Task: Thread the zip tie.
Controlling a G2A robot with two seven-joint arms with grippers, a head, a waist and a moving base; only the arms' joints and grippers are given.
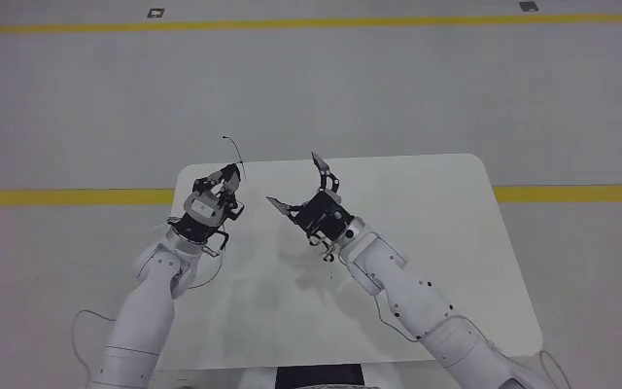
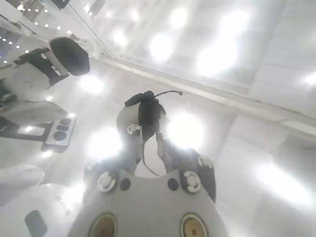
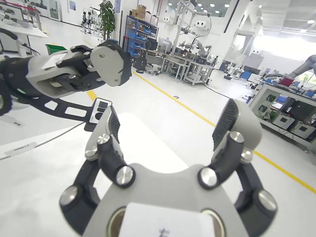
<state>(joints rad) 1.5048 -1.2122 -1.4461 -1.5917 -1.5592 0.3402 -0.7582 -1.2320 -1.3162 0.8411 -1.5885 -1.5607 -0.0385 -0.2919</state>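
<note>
Your left gripper is pinched shut on the zip tie and holds it up off the table. A short free end, with what looks like a small knob at its tip, pokes out past the fingertips. The rest of the strap loops back between the fingers toward the wrist.

That thin end will likely bend or swivel in the pinch if anything nudges it. The slack loop behind could also snag on the fingers.

Your right gripper is empty with its jaws spread wide, just beside the left one and angled toward it. If you close in off-line, you may knock the strap aside or strike the left fingers rather than catch the end.

Beneath both tools is a smooth white table with rounded corners; a dropped strap would lie flat there and be awkward to lift.

Beyond the right gripper are grey floor with a yellow line, blue shelving, a potted plant and workbenches.
</note>
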